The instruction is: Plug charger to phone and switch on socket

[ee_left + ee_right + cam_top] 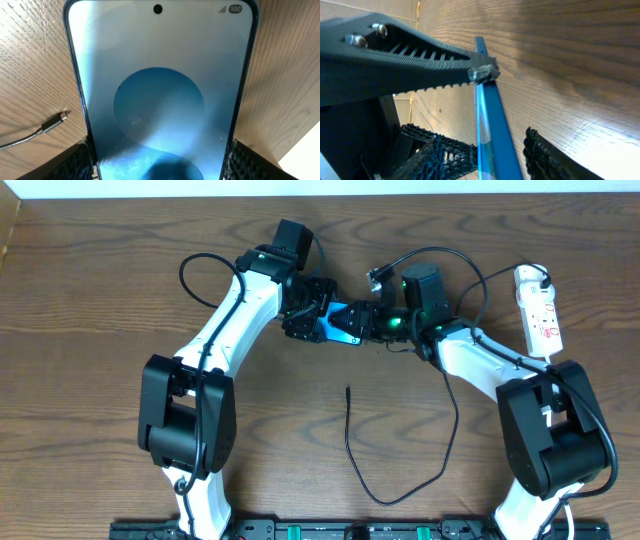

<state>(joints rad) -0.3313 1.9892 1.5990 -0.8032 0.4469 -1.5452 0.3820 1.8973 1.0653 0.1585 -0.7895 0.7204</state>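
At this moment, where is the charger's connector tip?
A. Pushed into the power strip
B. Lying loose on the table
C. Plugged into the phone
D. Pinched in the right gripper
B: the connector tip lies free on the table, apart from the phone and with nothing holding it.

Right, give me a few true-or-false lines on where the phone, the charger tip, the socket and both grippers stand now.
1. The left gripper clamps the phone by its two long edges. True.
2. The charger's connector tip is plugged into the phone. False: it lies loose on the table, apart from the phone.
3. The right gripper holds the cable. False: one of its fingers touches the phone's edge, and the cable lies on the table.
4. The phone's screen is lit, with a corner badge reading 100. True.
5. The socket lies on the right gripper's side of the table. True.
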